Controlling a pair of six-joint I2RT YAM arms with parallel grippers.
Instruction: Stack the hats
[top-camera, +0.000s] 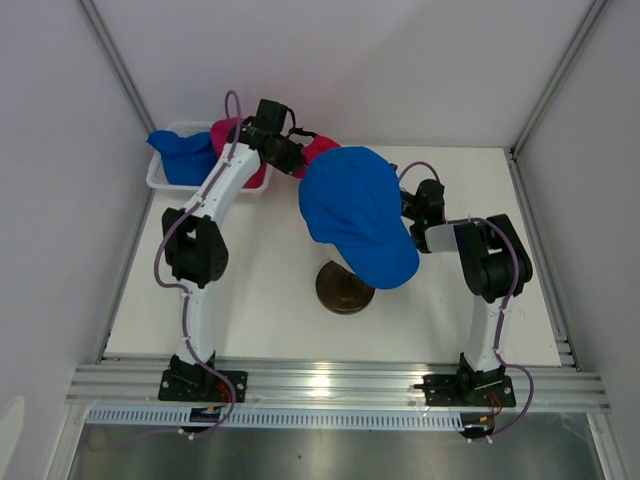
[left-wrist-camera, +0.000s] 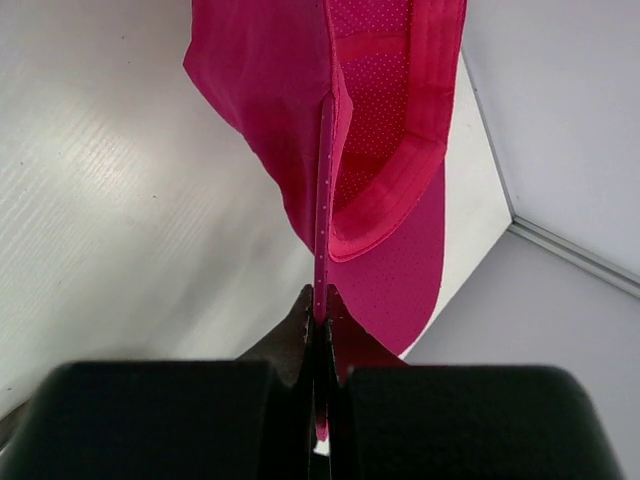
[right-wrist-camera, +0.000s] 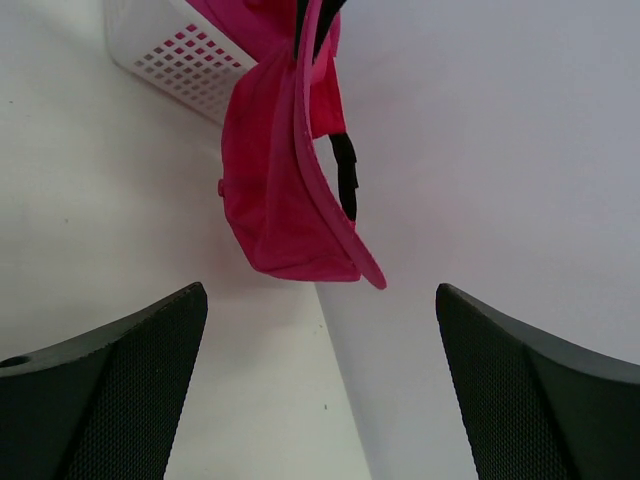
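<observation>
1. Right, my left fingers (left-wrist-camera: 312, 345) are clamped shut on the edge of the pink hat (left-wrist-camera: 370, 150). It hangs from them with its perforated inside and brim turned to the left wrist camera.
2. From above, I see that hat held at the far side of the desk (top-camera: 260, 300), between the white basket (top-camera: 158, 178) and the big blue hat (top-camera: 355, 215).
3. The big blue hat sits mid-desk on a dark round stand (top-camera: 345, 290), with its brim pointing toward the near right. What is under the crown is hidden from me.
4. My right fingers (right-wrist-camera: 130, 370) stand spread wide with nothing between them. They are just right of the big blue hat and aimed at the dangling pink hat.
5. In the right wrist view the pink hat hangs just beside the basket's mesh wall, brim edge on to the camera.
6. Inside the basket lies a crumpled blue hat (top-camera: 185, 155), with more pink cloth beside it, partly behind my left arm.
</observation>
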